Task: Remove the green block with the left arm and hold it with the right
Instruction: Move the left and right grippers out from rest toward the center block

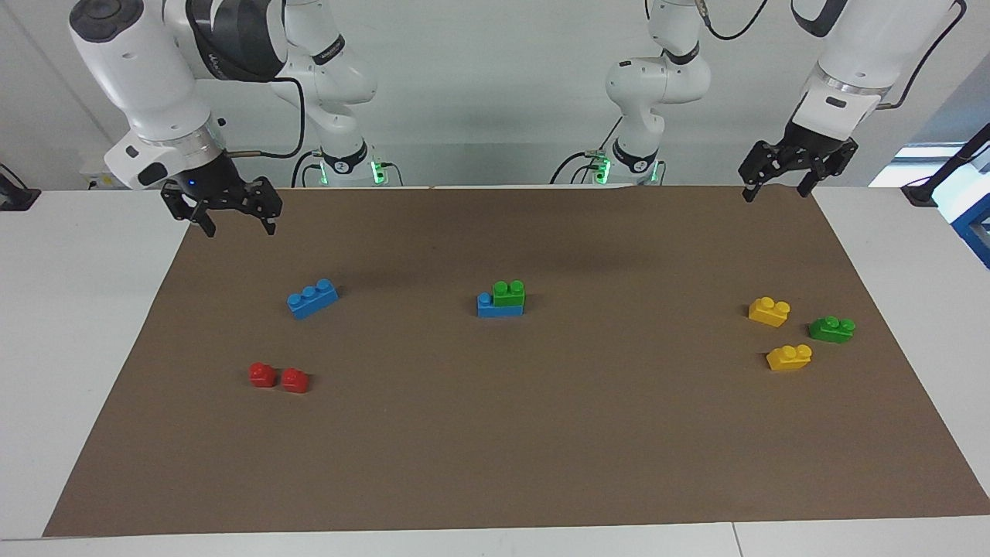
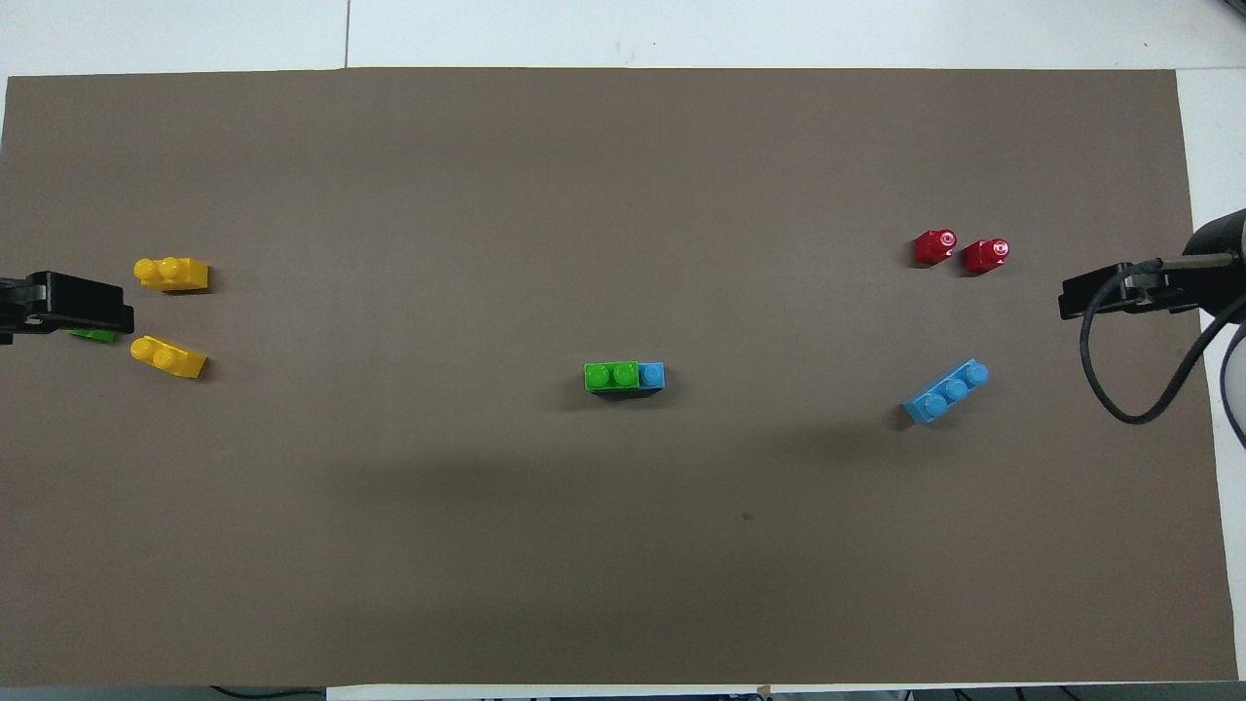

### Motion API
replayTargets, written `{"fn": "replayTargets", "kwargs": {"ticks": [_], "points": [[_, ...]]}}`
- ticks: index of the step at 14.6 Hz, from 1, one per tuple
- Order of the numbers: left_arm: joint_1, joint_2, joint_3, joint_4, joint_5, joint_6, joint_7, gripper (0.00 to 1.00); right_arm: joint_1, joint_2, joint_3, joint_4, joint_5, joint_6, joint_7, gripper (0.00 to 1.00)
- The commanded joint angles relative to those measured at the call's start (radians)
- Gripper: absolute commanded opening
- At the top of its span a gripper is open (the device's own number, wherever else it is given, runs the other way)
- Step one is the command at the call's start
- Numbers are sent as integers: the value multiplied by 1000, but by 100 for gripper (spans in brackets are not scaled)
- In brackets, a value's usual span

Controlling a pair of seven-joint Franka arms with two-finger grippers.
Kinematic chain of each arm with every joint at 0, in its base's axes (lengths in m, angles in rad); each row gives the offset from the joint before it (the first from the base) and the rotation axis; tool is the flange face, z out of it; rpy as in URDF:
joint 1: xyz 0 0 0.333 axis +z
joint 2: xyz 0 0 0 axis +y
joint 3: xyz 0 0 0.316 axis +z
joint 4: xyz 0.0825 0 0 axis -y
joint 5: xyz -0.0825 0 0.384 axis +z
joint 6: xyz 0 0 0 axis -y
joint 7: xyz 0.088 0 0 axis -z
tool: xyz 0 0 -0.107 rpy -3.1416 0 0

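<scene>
Green block [image 1: 509, 293] sits pressed onto a blue brick [image 1: 499, 307] near the middle of the tabletop, well apart from both arms. We see its long axis running along the tabletop's long edges, covering the brick's end toward the left arm. Our left end effector [image 1: 797, 175] hangs open and empty near the middle of the left short end; the right end effector [image 1: 224, 209], likewise open and empty, hangs near the middle of the right one. Neither looks clearly nearer.

green block [image 2: 611, 376] atop blue brick [image 2: 652, 375]
</scene>
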State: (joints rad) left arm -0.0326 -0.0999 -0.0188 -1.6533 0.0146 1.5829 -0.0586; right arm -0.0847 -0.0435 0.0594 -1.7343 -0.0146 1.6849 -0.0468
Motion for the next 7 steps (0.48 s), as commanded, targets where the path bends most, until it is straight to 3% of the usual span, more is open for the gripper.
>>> {"fn": "replayTargets", "kwargs": {"ticks": [1, 7], "points": [[8, 0, -3, 4, -5, 11, 13, 100, -16, -12, 5, -7, -4, 3, -19, 100], [2, -7, -3, -14, -5, 8, 14, 100, -21, -10, -3, -7, -4, 12, -18, 100]]}}
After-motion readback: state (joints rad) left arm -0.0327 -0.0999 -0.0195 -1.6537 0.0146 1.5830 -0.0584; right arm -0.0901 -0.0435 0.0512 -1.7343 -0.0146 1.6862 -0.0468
